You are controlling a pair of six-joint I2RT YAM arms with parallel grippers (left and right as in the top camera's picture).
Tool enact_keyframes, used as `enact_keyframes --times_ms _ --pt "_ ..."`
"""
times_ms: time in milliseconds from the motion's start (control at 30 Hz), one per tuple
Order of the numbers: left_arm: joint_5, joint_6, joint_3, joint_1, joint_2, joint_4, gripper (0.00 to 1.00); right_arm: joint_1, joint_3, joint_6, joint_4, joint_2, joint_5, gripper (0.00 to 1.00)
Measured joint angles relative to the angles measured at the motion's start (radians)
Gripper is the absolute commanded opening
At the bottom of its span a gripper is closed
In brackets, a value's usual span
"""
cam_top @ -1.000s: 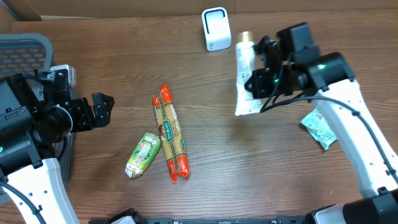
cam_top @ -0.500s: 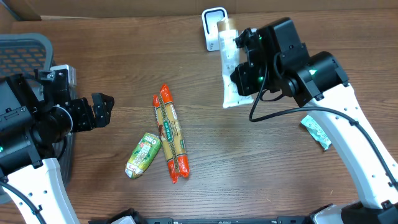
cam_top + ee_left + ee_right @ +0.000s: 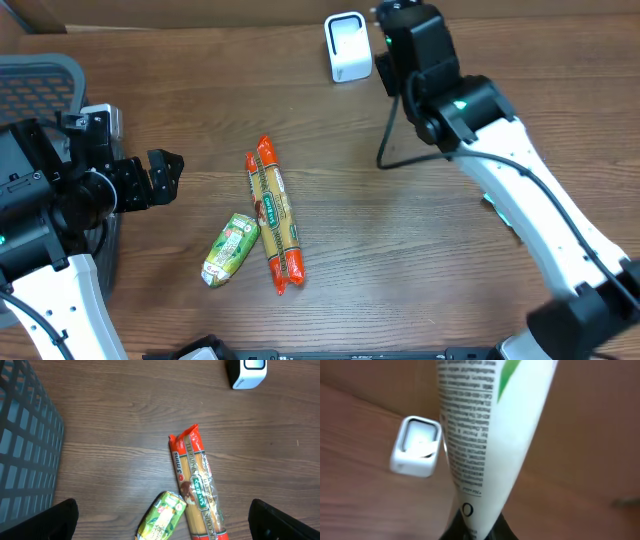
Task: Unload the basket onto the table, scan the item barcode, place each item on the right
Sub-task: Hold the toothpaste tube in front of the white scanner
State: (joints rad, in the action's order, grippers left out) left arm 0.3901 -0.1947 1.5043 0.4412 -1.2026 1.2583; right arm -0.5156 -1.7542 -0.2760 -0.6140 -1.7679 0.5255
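The item is a white tube [image 3: 485, 435] with small black print and a green mark; my right gripper [image 3: 477, 532] is shut on its flat end. In the right wrist view the tube stands just right of the white scanner [image 3: 417, 445], its printed side toward my camera. From overhead, the right gripper [image 3: 388, 55] sits at the table's back edge beside the scanner [image 3: 347, 46], and the arm hides the tube. My left gripper [image 3: 165, 175] hovers at the left, open and empty, also seen in the left wrist view [image 3: 162, 525].
A long pasta packet [image 3: 273, 210] with red ends and a green snack packet [image 3: 230, 248] lie mid-table. A green-and-white sachet [image 3: 497, 205] peeks out under the right arm. A grey basket [image 3: 40, 80] stands at the far left.
My right arm has swung the tube left and toward the back of the table, up beside the scanner. The left arm has not moved.
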Motion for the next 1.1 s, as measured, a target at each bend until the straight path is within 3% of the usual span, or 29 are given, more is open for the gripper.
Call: enact_keyframes --times_ms 133,467,667,1100 --pt "0.0 0.0 0.0 0.0 0.0 0.001 1.0 -0.003 0.0 -0.301 0.262 -0.151 0.108 0.04" --pt "0.0 0.0 0.0 0.0 0.0 0.001 1.0 0.011 0.0 -0.828 0.761 -0.462 0.193 0.04" --pt "0.0 0.0 0.0 0.0 0.0 0.001 1.0 0.052 0.0 -0.939 0.809 -0.573 0.199 0.04" --pt "0.0 0.0 0.0 0.0 0.0 0.001 0.99 0.087 0.0 -0.959 0.832 -0.589 0.13 0.04"
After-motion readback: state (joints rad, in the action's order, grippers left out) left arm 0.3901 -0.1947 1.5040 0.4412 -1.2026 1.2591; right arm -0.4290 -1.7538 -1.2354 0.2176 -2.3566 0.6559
